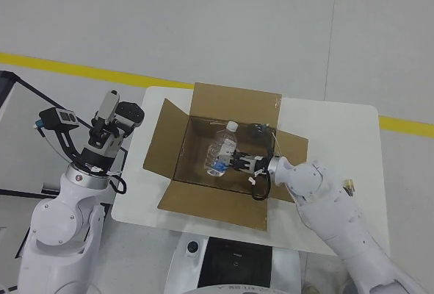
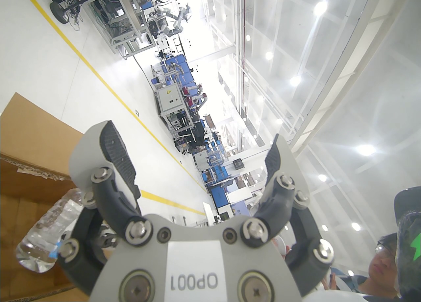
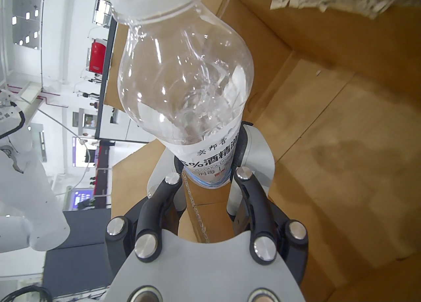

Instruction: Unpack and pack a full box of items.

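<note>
One clear plastic bottle (image 1: pixel 222 149) is the thing in hand. The right gripper (image 1: pixel 237 161) comes in from four o'clock, and its fingers (image 3: pixel 260 155) clench the bottle at its paper-labelled waist. That is the straightest part of the body, so probably the surest hold. The bottle hangs within the open mouth of the cardboard box (image 1: pixel 235 99), with its white cap toward twelve o'clock. It looks lifted off the box floor rather than lying on it, though the contact point itself is hidden.

The bottle is thin-walled and glossy, bulging at the shoulder and ribbed lower down, with no liquid visible inside. It would likely dent under a hard squeeze or slip if tipped. The box is plain brown corrugated board with a matte inside. Its four flaps are splayed outward (torn tape fuzz on one edge), which keeps the opening free for reaching in.

The box sits mid-bench on the white bench (image 1: pixel 334 132). The left gripper (image 1: pixel 120 110) is parked off the box's nine o'clock side. It points upward with its ridged black-padded fingers (image 2: pixel 115 149) spread wide and holding nothing, which I judge keeps it out of the working arm's way.
</note>
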